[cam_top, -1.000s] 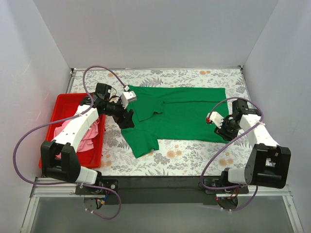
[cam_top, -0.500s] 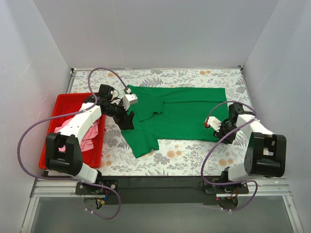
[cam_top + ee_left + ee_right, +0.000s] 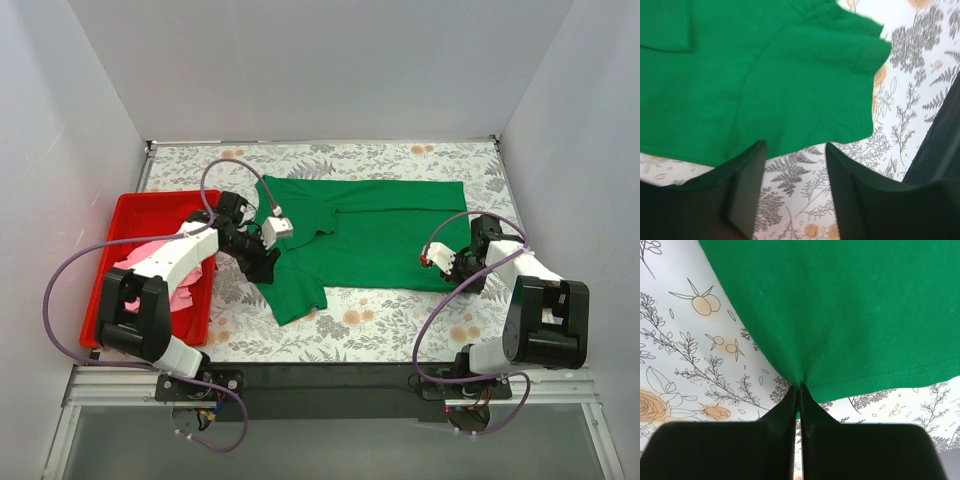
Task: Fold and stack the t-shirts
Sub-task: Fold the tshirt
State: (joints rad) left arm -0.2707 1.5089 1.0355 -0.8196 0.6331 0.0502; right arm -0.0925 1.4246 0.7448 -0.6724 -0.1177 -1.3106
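The green t-shirt (image 3: pixel 370 235) lies spread on the floral table, neck to the left, a sleeve (image 3: pixel 292 290) pointing to the near edge. My left gripper (image 3: pixel 262 268) is open and empty, low over the table beside that sleeve; in the left wrist view the sleeve (image 3: pixel 790 85) lies just beyond its fingertips (image 3: pixel 795 150). My right gripper (image 3: pixel 462 272) is shut on the shirt's near hem corner; the right wrist view shows the cloth (image 3: pixel 840 310) pinched between its fingers (image 3: pixel 799 390). The pink t-shirt (image 3: pixel 172 270) lies crumpled in the red tray.
The red plastic tray (image 3: pixel 130 215) sits at the table's left edge, under my left arm. White walls enclose the table on three sides. Purple cables loop from both arms.
My left gripper moved toward the near edge, down beside the shirt's near sleeve. My right gripper drew in slightly on the hem corner and stays there.
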